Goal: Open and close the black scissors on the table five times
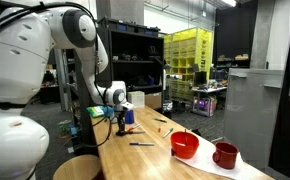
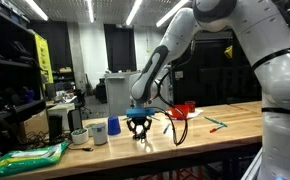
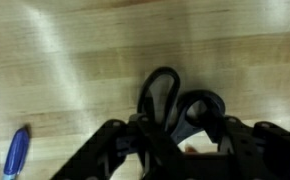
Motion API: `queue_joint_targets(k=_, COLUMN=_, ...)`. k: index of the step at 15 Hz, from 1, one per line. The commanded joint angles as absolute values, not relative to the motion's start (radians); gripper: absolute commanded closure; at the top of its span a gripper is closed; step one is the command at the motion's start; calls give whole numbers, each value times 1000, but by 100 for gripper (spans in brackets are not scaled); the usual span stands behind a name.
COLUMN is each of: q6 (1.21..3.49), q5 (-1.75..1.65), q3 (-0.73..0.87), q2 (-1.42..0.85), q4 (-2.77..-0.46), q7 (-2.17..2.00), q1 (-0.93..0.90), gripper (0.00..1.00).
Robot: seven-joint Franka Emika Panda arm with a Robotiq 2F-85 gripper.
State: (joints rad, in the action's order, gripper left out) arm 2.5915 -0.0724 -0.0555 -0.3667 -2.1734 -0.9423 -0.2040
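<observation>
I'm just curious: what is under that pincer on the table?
Black scissors lie on the wooden table beneath the pincer. Their handle loops show; the blades are covered by the pincer.

Dim workshop, ceiling strip lights; wrist view blurred, glare streaks on table (image 3: pixel 65 60)

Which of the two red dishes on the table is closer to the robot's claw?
The red bowl. It is wide, open and has no handle, and it sits nearer the gripper than the red mug, which has a handle and stands farther along.
</observation>
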Motion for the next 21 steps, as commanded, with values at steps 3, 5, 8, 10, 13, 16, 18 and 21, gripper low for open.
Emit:
queue_joint_targets(k=3, q6=2582, q5=-31, q3=-51, q2=-356, q4=-2181, q7=-900, q1=-215, gripper=6)
queue_joint_targets(k=5, q6=2580, q5=-25, q3=-51, q2=-356, q4=-2181, q7=-894, q1=-215, gripper=0)
queue_joint_targets(k=8, q6=2580, q5=-17, q3=-51, q2=-356, q4=-2182, q7=-884, q1=-214, gripper=0)
queue_joint_targets(k=10, q6=2579, q5=-13, q3=-51, q2=-355, q4=-2182, q7=-880, q1=-214, gripper=27)
queue_joint_targets(k=13, q6=2579, q5=-13, q3=-50, q2=-355, q4=-2182, q7=-874, q1=-216, gripper=48)
queue_joint_targets(k=16, q6=2580, q5=-13, q3=-50, q2=-355, q4=-2183, q7=-871, q1=-216, gripper=72)
queue_joint_targets(k=18, q6=2580, q5=-14, q3=-50, q2=-355, q4=-2182, q7=-870, q1=-216, gripper=87)
queue_joint_targets(k=21, q6=2575, q5=-15, q3=-50, q2=-354, q4=-2181, q7=-869, q1=-217, gripper=94)
